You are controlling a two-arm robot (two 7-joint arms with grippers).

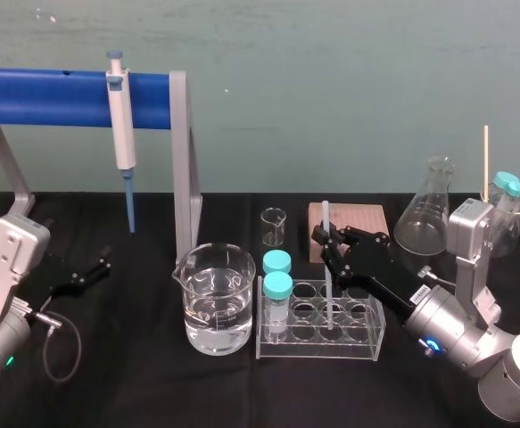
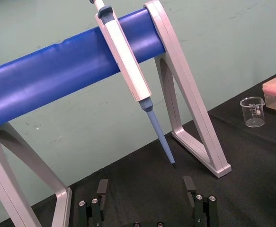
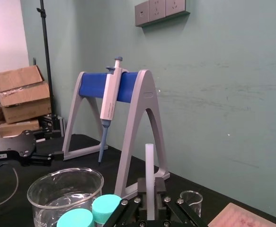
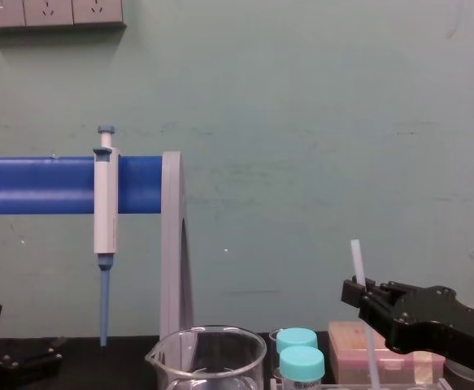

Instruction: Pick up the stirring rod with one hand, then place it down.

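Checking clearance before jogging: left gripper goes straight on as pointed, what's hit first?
Likely the pipette tip hanging ahead of the open left gripper; depth unclear, it might pass beneath to the wall. The right gripper grips the stirring rod at the rack.

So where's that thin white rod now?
In the head view, the stirring rod stands upright right of centre in the tube rack, gripped by the right gripper, beside the teal-capped vials.

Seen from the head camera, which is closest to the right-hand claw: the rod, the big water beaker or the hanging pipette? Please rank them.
1. Rod, between the right gripper's fingers, standing in the rack.
2. Big beaker, to its left.
3. Pipette, far left, hanging on the blue bar.
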